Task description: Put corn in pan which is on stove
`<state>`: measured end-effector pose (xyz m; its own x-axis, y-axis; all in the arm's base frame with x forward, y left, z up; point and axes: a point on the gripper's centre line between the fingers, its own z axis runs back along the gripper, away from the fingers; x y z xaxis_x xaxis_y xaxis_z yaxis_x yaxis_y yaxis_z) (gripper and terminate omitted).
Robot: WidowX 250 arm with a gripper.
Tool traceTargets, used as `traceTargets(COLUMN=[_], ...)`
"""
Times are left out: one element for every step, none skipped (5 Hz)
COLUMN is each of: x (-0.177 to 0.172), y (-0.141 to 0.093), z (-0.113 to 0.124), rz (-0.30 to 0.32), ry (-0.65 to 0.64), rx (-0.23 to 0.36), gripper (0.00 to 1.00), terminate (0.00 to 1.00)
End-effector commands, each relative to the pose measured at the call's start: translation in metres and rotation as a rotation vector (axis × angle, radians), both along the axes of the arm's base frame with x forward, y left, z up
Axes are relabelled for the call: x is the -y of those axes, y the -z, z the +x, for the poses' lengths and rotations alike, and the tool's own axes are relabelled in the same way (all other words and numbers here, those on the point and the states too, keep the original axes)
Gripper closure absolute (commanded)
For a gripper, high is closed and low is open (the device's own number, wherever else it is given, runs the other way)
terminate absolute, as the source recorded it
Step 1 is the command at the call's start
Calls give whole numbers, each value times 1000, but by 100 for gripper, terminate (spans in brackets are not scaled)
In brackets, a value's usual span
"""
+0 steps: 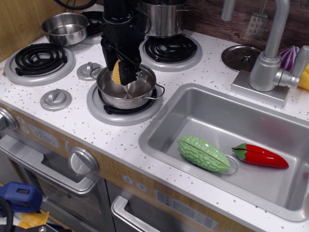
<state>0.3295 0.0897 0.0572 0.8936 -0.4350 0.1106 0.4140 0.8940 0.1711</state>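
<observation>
The yellow corn [116, 73] is held upright between the fingers of my black gripper [118, 73], over the far left part of the pan. The shiny steel pan [140, 93] sits on the front right burner of the white speckled stove [72, 116], its wire handle pointing right toward the sink. The gripper is shut on the corn. The corn's lower end is at about rim height inside the pan; whether it touches the pan's bottom cannot be told.
A handleless steel bowl [64, 27] sits on the back left burner, a tall steel pot [162, 17] at the back. The sink [217, 125] on the right holds a bumpy green gourd [203, 153] and a red pepper [259, 155]. A faucet [270, 53] and a lid [240, 57] stand behind it.
</observation>
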Motion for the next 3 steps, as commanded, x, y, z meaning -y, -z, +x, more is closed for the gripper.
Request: traceTargets(x=[-9, -9, -9], y=[-1, -1, -1], z=[2, 2, 2], rz=[-33, -33, -33], ry=[-4, -4, -4], rx=[62, 62, 62], gripper=[0, 0, 0], terminate=[0, 0, 100])
